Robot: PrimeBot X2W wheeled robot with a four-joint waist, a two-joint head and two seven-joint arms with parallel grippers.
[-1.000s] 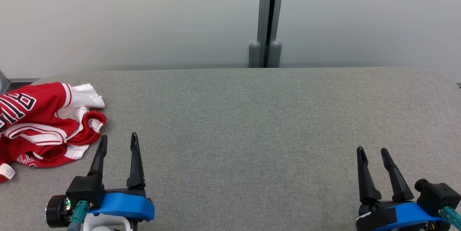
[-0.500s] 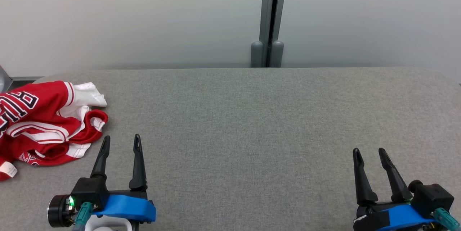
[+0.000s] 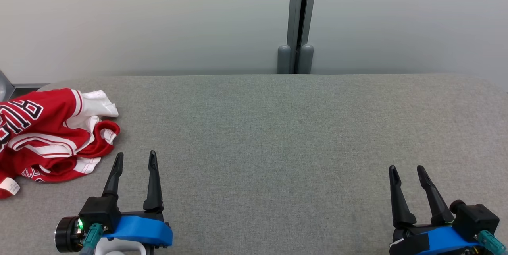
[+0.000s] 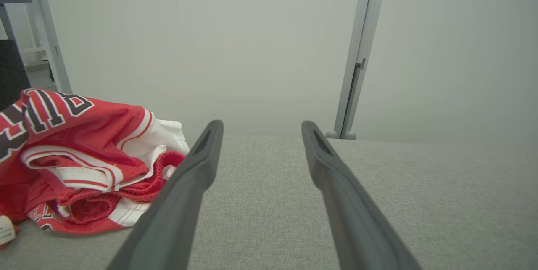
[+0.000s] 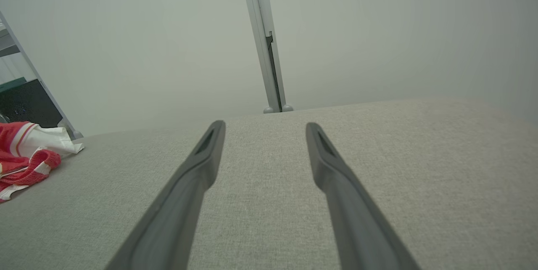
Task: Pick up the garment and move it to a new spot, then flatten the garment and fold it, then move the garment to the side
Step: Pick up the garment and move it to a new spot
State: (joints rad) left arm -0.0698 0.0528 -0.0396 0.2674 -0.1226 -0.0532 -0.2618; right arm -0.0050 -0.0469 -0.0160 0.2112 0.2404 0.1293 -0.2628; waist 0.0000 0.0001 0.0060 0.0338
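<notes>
One crumpled garment (image 3: 51, 136) sits at the left edge of the head view, around mid-height, partly cut off by the frame. It's a red jersey-type thing with white trim and dark block letters, all bunched in a heap. A white bit sticks out at its upper right and a small white label (image 3: 10, 186) hangs at the lower left. It lies on the grey fabric-covered table (image 3: 278, 128), up near the table's far left corner.

Left gripper (image 3: 135, 154) is in the lower left of the head view, just right of and below the heap, near it but not touching. Its fingers are spread wide with bare table between them. In the left wrist view the garment takes up the left side, and one finger crosses in front of its red hem.

Right gripper (image 3: 406, 167) is way over in the lower right of the head view, well apart from the garment, fingers also wide and holding nothing. Its wrist view catches a bit of red and white cloth at the far left edge.

Behind the table there's a pale wall (image 3: 158, 16) with a grey vertical post (image 3: 297, 20) just right of top centre.
</notes>
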